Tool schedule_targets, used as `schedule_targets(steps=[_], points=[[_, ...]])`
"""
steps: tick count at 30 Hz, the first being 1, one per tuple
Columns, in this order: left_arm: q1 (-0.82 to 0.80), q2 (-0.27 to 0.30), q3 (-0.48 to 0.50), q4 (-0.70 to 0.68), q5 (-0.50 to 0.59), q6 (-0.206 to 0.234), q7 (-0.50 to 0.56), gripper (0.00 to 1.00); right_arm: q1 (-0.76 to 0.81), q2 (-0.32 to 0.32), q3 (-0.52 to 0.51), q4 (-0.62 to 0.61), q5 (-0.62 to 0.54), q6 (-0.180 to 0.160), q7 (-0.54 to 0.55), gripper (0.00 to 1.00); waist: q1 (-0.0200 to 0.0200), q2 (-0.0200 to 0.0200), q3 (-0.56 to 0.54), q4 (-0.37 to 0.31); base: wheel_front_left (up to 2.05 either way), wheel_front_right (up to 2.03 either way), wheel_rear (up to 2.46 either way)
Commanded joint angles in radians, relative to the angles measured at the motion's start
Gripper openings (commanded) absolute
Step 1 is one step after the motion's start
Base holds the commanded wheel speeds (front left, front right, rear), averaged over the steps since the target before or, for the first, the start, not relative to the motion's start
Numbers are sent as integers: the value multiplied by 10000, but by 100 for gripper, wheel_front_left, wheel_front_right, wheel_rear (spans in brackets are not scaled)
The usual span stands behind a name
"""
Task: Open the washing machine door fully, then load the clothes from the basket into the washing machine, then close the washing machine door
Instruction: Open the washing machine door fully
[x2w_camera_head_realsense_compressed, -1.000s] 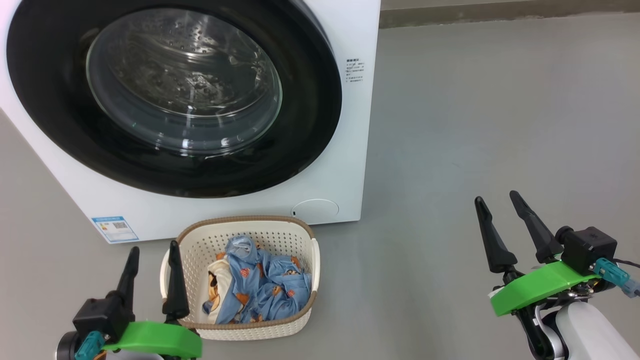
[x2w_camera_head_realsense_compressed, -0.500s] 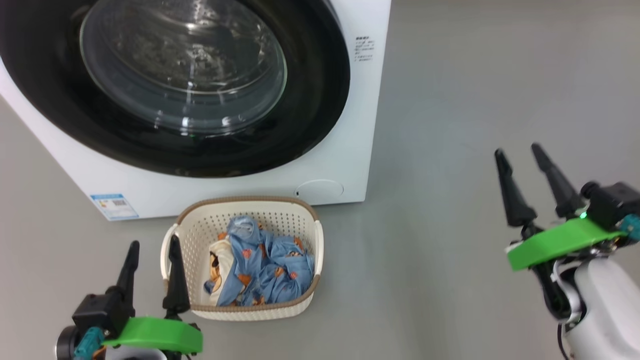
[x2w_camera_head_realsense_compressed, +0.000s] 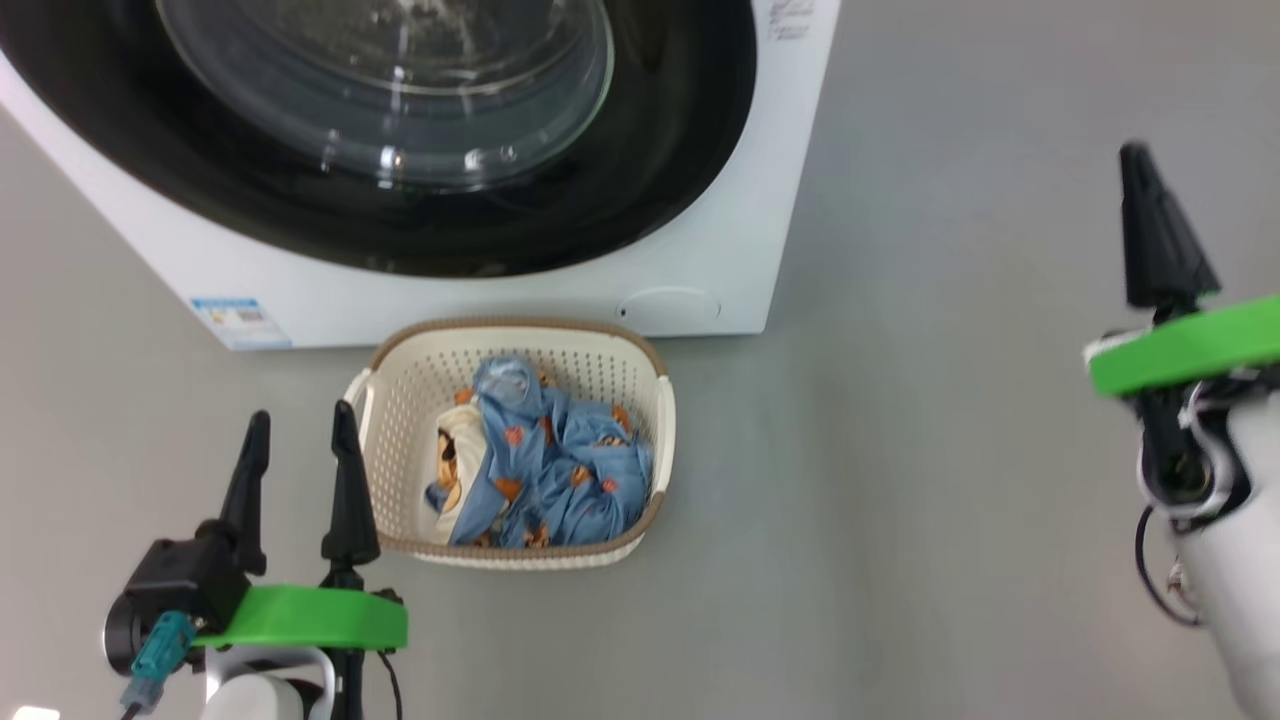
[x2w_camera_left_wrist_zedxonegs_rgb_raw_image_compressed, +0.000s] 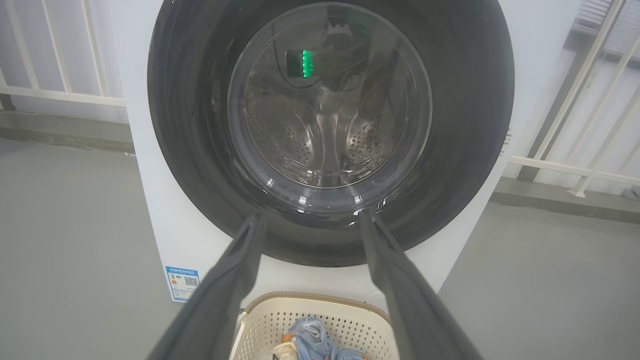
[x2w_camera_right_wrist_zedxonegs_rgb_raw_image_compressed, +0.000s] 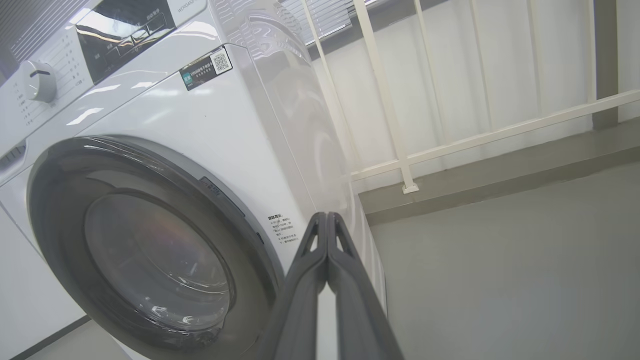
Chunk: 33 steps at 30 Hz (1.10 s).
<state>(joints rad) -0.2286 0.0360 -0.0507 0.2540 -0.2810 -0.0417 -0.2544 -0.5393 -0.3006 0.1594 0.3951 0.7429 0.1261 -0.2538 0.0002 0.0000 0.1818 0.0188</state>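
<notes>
On the grey floor (x2w_camera_head_realsense_compressed: 900, 450) stands one washing machine (x2w_camera_head_realsense_compressed: 720, 250), its single washing machine door (x2w_camera_head_realsense_compressed: 690, 120) shut. Just in front sits one basket (x2w_camera_head_realsense_compressed: 520, 326) holding the clothes (x2w_camera_head_realsense_compressed: 560, 470): crumpled blue pieces, count unclear, plus one cream piece. Of two grippers, the left gripper (x2w_camera_head_realsense_compressed: 300, 412), beside the basket, has its fingers spread wide and empty; the right gripper (x2w_camera_head_realsense_compressed: 1137, 160), well apart, has its fingers pressed together on nothing.

**Gloss on the machine, matt on the floor**

The washing machine (x2w_camera_head_realsense_compressed: 480, 305) has a smooth, glossy white casing. The washing machine door (x2w_camera_head_realsense_compressed: 680, 180) has a shiny black rim round clear glass, with the drum (x2w_camera_left_wrist_zedxonegs_rgb_raw_image_compressed: 325, 150) of bright perforated metal behind it. The basket (x2w_camera_head_realsense_compressed: 620, 365) is matt cream perforated plastic with a brown woven-look rim. The clothes (x2w_camera_head_realsense_compressed: 560, 470) are soft, crumpled cloth. The floor (x2w_camera_head_realsense_compressed: 950, 420) is smooth, matt grey.
</notes>
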Motion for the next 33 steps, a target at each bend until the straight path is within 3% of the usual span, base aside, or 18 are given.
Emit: schedule_targets(steps=[1,15,24,33], points=[[-374,143,243,-357,-100,117,-74,100,-476,-263,312,-98,559,46,-80,0,-1,0,439,268,0,0,0],[-942,143,-99,-614,-327,319,-74,100,-3099,-1857,1719,62,5995,46,1629,0,-2,0,1554,1163,0,0,0],[-1113,143,-357,-819,-503,492,-74,100,-4278,-2173,1883,-26,7637,46,2715,0,-2,0,2047,1580,0,0,0],[-1230,143,-608,-943,-735,613,-74,100,-5160,-2034,1597,334,8787,46,3881,0,-2,0,2434,1909,0,0,0]])
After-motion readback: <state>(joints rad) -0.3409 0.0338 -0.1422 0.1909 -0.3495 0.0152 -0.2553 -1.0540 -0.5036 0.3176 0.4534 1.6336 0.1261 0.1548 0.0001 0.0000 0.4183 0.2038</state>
